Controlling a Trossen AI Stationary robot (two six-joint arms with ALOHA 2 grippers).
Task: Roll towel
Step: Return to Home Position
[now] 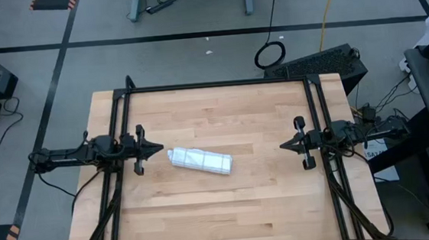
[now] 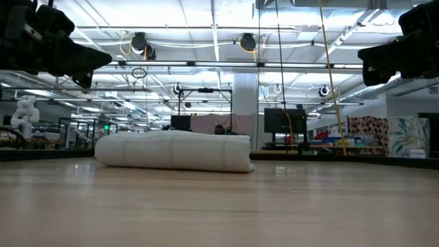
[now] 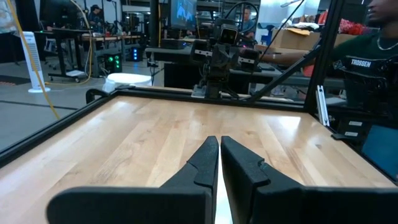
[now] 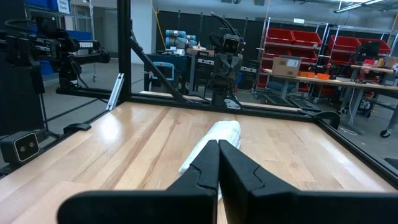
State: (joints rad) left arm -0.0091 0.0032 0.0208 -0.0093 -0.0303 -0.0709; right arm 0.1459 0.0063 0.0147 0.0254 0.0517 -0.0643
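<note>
The towel lay on the table between our two arms, near the tip of the left gripper and well apart from the right gripper. It was a white roll, lying slanted. We had both pairs of fingers pressed together, gripping nothing.

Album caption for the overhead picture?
Rolled towel on the table between shut left end effector and right end effector.
</note>
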